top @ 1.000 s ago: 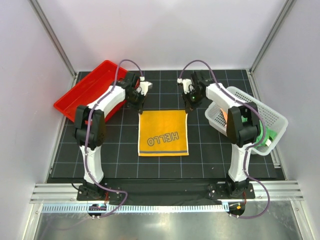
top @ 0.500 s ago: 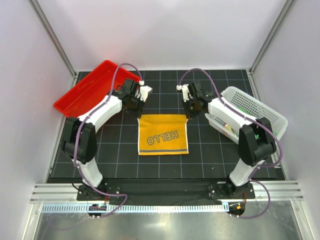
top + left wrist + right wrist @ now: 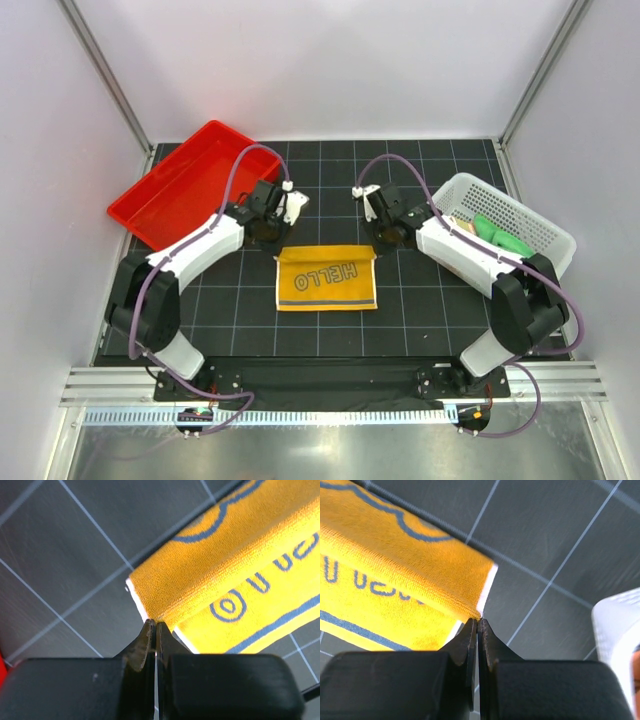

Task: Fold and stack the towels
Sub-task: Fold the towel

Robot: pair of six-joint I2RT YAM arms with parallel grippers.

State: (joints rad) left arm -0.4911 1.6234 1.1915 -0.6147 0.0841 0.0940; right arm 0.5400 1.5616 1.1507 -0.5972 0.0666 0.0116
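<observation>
Grid mat [image 3: 430, 310], L pincer [image 3: 155, 626], R pincer [image 3: 478, 621] nipping yellow towel [image 3: 327, 278] corners

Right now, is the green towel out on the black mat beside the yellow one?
No, the green towel sits inside the white basket at the right, apart from the yellow towel.

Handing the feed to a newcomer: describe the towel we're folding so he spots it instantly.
On the black gridded mat, between the red tray on the left and the white basket on the right, lies the towel, its far corners pinched by the left gripper and right gripper. It alone is yellow-orange with grey HELLO lettering.
</observation>
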